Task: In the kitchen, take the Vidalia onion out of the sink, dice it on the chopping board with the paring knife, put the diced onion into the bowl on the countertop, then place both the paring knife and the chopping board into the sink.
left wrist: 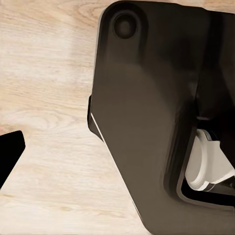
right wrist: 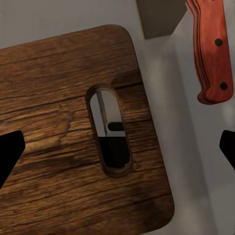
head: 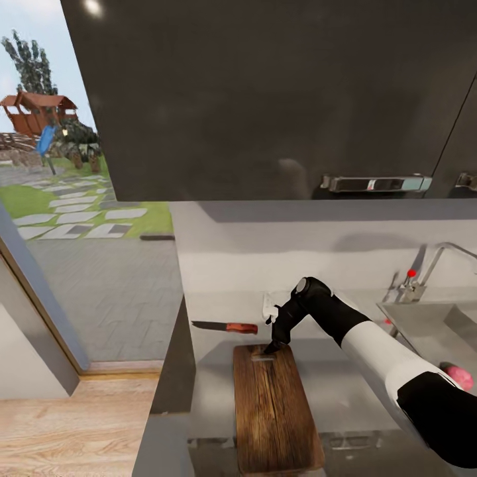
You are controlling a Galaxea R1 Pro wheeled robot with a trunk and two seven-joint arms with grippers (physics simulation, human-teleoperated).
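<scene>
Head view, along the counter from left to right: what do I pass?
paring knife → chopping board → right gripper over the board's far end → tap → Vidalia onion at the right edge.

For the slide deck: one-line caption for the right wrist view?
Open right gripper hovers above the chopping board's handle slot, the paring knife's red handle lying beside it on the countertop.

Home kitchen: grey countertop (head: 344, 391) with sink (head: 424, 324) and tap (head: 430, 265), dark cabinets (head: 265, 99) above, board (head: 275, 411), knife (head: 225, 326), window (head: 66, 165) onto a garden.
</scene>
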